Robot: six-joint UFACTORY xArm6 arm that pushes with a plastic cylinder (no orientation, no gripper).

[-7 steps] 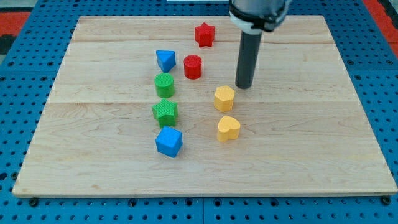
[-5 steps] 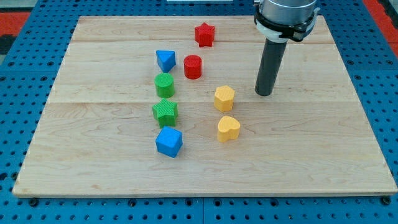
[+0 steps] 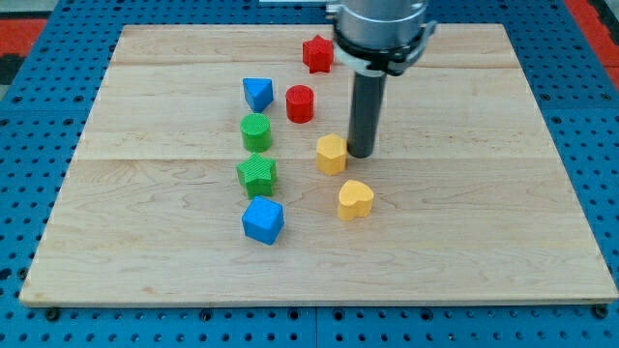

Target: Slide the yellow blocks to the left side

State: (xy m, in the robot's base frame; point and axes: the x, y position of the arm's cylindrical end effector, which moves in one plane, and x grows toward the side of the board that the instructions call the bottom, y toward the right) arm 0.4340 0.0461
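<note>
A yellow hexagonal block [image 3: 331,154] sits near the board's middle. My tip [image 3: 362,154] touches its right side. A yellow heart-shaped block [image 3: 355,199] lies just below the tip, apart from it. The rod rises from the tip toward the view's top.
A red star [image 3: 317,53] and a red cylinder [image 3: 300,102] lie above the yellow hexagon. A blue triangular block [image 3: 257,94], a green cylinder [image 3: 255,131], a green star-like block [image 3: 257,174] and a blue cube [image 3: 262,219] form a column at its left. The wooden board [image 3: 145,251] lies on a blue pegboard.
My tip swung out to the right, then came back left against the yellow hexagon. The hexagon has slid a little to the left. The other blocks have not moved.
</note>
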